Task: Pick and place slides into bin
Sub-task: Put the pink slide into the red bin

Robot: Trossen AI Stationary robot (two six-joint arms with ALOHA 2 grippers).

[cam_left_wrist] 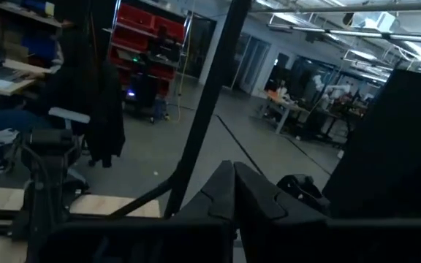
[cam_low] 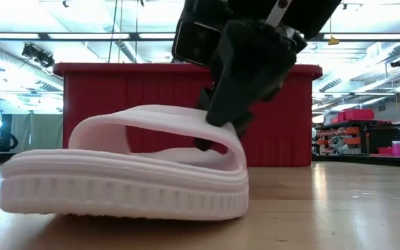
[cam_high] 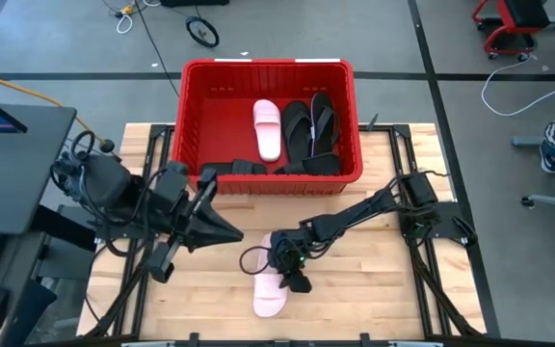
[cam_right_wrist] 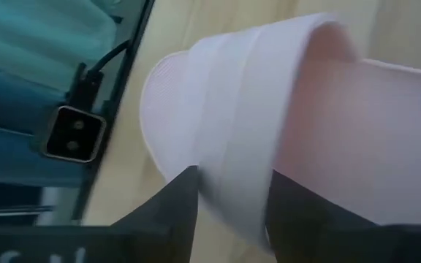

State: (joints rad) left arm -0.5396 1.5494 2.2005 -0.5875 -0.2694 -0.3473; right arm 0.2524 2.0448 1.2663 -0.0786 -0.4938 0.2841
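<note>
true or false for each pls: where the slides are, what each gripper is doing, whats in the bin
1. A pale pink slide lies on the table. True.
2. The right gripper is at that slide's strap, a finger on each side. True.
3. The red bin is empty. False: it holds a pink slide and black sandals.
4. The left gripper holds a black sandal. False: it holds nothing, away from the slide.
5. The slide on the table is upside down. False: its strap is up.

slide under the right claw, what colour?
Pale pink slide, right claw closing on its strap. Clearest in the low view.
</note>
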